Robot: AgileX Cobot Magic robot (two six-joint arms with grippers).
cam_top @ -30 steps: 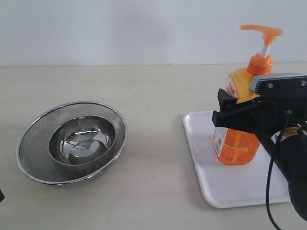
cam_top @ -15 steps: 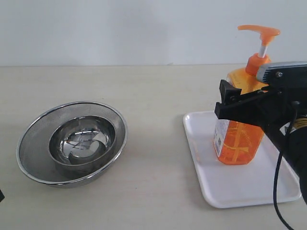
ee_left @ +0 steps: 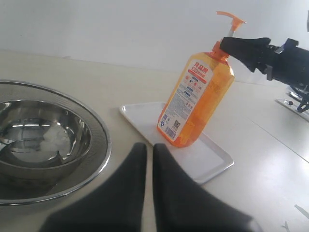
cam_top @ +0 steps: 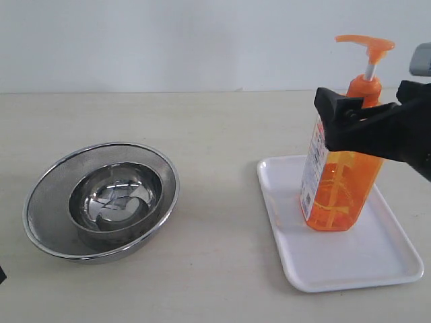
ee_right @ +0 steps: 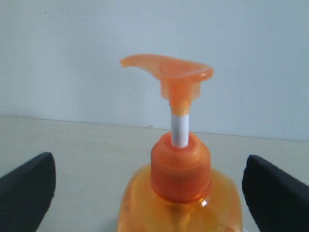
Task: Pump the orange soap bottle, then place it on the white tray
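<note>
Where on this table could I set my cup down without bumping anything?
The widest bare patch is the tabletop between the nested steel bowls and the white tray. The strip behind the bowls, toward the wall, is also free. It is crowded on the tray: the orange soap bottle stands there, with the right gripper open either side of its neck.

The orange soap bottle (cam_top: 337,195) stands on the white tray (cam_top: 337,266). The right pincer (cam_top: 330,121) is by its neck.
</note>
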